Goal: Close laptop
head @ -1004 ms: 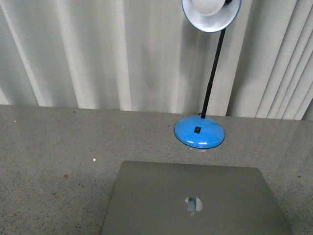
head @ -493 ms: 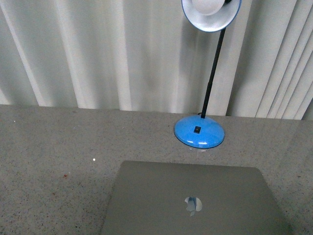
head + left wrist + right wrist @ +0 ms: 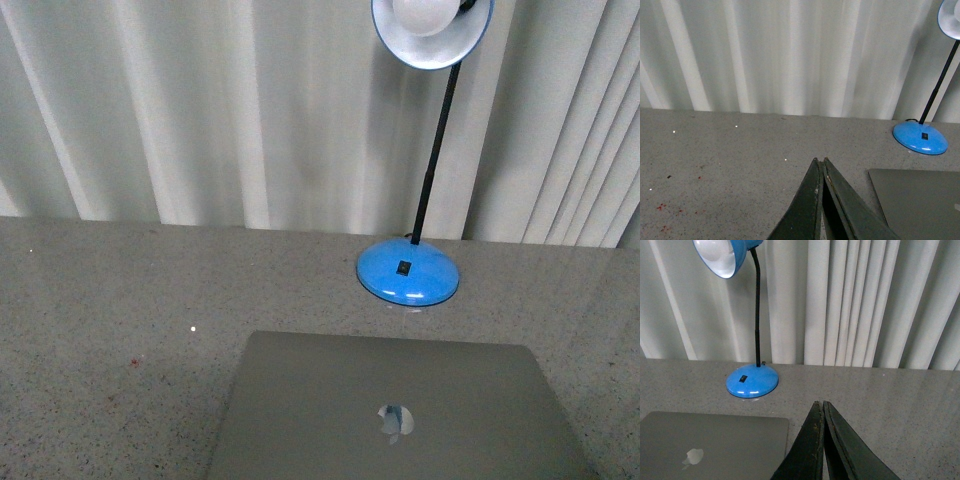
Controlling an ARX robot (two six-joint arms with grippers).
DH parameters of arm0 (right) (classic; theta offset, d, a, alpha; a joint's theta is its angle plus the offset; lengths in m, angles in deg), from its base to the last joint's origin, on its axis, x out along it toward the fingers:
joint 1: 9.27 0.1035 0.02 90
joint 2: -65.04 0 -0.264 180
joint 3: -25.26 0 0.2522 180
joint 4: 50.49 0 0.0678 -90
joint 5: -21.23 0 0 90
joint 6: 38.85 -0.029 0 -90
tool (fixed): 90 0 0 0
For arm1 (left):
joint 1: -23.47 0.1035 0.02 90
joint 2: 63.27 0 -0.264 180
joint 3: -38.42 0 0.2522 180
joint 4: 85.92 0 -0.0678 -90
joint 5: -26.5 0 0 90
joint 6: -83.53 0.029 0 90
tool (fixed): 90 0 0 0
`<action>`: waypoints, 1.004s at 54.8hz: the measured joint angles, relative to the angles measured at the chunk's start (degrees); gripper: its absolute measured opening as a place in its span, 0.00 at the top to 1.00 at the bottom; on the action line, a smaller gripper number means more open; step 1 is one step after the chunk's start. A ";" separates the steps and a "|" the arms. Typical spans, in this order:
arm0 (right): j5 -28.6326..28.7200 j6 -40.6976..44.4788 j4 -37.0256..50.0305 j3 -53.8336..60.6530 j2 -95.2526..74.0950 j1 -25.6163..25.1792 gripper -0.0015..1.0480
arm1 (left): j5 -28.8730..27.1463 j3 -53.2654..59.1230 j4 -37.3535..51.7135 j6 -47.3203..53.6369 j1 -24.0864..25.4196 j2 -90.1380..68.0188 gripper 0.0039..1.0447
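Grey speckled table (image 3: 120, 300) before pale curtains (image 3: 200, 110), our laptop (image 3: 400, 410) lid-down, blue lamp (image 3: 408, 272) behind, our left gripper (image 3: 820, 162) and right gripper (image 3: 820, 405) both pressed closed, empty.

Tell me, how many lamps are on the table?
1. A blue lamp stands on the grey table, just beyond the laptop, with curtains behind it. The views do not show the whole table, so another could be hidden.

Slim silver-grey laptop (image 3: 395, 410), lid down and flat on the speckled grey tabletop, pale apple logo facing up near the lid's middle. Lies at the near edge of the front view, cut off there, just in front of the blue lamp base.
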 joint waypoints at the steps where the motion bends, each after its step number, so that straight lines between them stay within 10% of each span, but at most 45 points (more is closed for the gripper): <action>1: 0.00 0.00 0.00 0.00 0.00 0.00 0.97 | 0.00 0.00 0.00 -0.02 0.00 0.00 0.97; 33: 0.00 0.00 0.00 0.00 0.00 0.00 0.06 | 0.00 0.00 0.00 0.00 0.00 -0.02 0.05; 55: 0.00 0.00 0.00 0.00 0.00 0.00 0.07 | 0.00 0.00 0.00 -0.02 0.00 -0.02 0.06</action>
